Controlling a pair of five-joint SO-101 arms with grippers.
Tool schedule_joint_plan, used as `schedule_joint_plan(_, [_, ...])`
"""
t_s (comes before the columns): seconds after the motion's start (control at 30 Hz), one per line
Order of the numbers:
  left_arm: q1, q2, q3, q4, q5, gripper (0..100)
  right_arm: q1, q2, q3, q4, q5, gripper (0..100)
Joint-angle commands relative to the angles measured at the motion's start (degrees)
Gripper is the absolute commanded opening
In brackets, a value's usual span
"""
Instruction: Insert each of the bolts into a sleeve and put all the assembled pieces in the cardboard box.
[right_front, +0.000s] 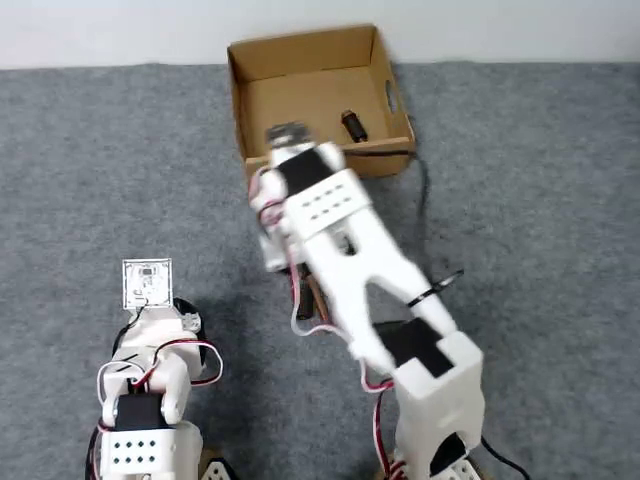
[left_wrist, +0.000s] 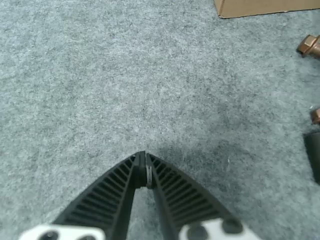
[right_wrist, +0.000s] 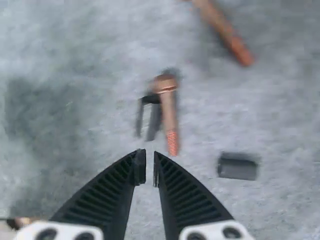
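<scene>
The bolt (right_wrist: 168, 115) nearest the right hand (right_wrist: 146, 167) lies on the grey surface (right_wrist: 75, 60) just ahead of the fingertips. Its long axis runs nearly in line with the hand's own reach, threaded end toward the hand and head away from it. The right hand is almost closed, with only a narrow gap between its tips, and holds nothing. A grasp would likely need the fingers spread wider and set across the shank. A dark piece (right_wrist: 145, 117) lies right against the bolt, and I cannot tell whether it is a sleeve. A black sleeve (right_wrist: 237, 166) lies apart to one side, and a second bolt (right_wrist: 222, 32) lies farther out. The left hand (left_wrist: 145, 169) is fully closed and empty, drawn back by the near-left corner of the surface, well away from these parts, so the right arm (right_front: 330, 210) is the nearer one. The cardboard box (right_front: 300, 100) stands at the middle of the far edge, with one dark piece (right_front: 353, 125) inside.
</scene>
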Motion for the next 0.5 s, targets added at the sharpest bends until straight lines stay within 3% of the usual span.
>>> schedule_joint_plan(0.0, [-1.8, -0.5, -0.3, 0.3, 0.5, 0, -3.6, 2.7, -2.0, 2.3, -1.1, 6.1])
schedule_joint_plan(0.13, [-1.9, -0.5, -0.3, 0.2, 0.5, 0, -4.1, 8.0, -2.3, 0.0, -1.1, 14.9])
schedule_joint_plan(0.47, [-2.1, -0.5, -0.3, 0.2, 0.5, 0, -4.1, 14.5, -2.3, -4.8, -1.9, 10.1])
